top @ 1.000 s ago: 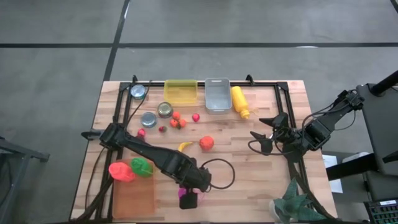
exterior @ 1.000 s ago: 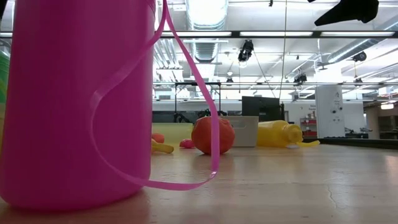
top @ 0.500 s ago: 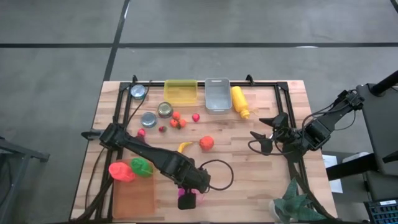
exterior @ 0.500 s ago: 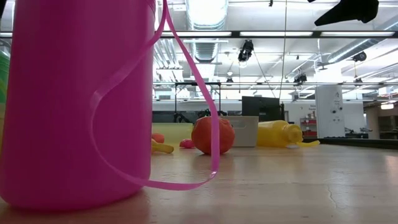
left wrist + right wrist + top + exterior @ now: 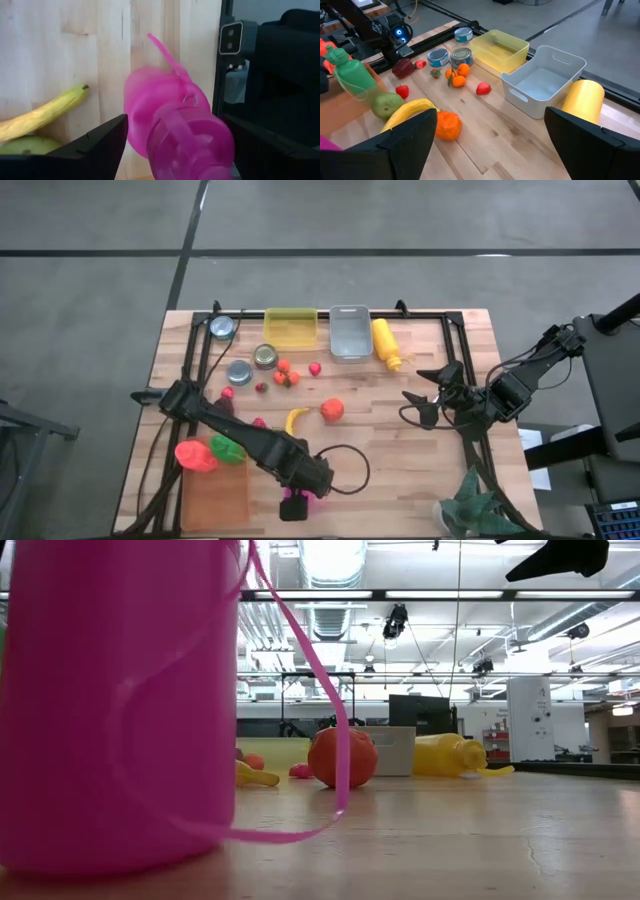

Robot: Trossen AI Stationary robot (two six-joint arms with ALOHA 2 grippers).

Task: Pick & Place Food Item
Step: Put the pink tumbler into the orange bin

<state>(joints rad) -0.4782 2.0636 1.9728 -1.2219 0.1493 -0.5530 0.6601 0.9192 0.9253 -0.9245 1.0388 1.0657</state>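
A pink bottle (image 5: pixel 120 700) with a thin strap loop (image 5: pixel 335 740) stands near the table's near edge. In the high view my left gripper (image 5: pixel 297 502) covers most of the pink bottle (image 5: pixel 317 498). That gripper points steeply down and is shut on the pink bottle (image 5: pixel 175 120). My right gripper (image 5: pixel 415 395) waits open above the table's right side, holding nothing. A banana (image 5: pixel 294 418) and an orange fruit (image 5: pixel 332 410) lie on the tabletop at mid table. My left gripper has the pink bottle's body between its two fingers, one on each side (image 5: pixel 131 125). The fingers come from above, slanting down. In the low view the bottle stands upright with its base (image 5: pixel 110 860) on the table.
A yellow bin (image 5: pixel 291 327), a white bin (image 5: pixel 349 332) and a mustard bottle (image 5: pixel 386 343) line the far edge. Cans (image 5: pixel 239 371) and small fruits (image 5: pixel 285 373) lie near them. A green bottle (image 5: pixel 228 448) and a red item (image 5: pixel 195 456) sit by an orange board (image 5: pixel 215 495).
The pink bottle has slid a little toward the table's left together with my left gripper. Its base has stayed on the table and its strap loop has moved along with it. The right arm has kept still.
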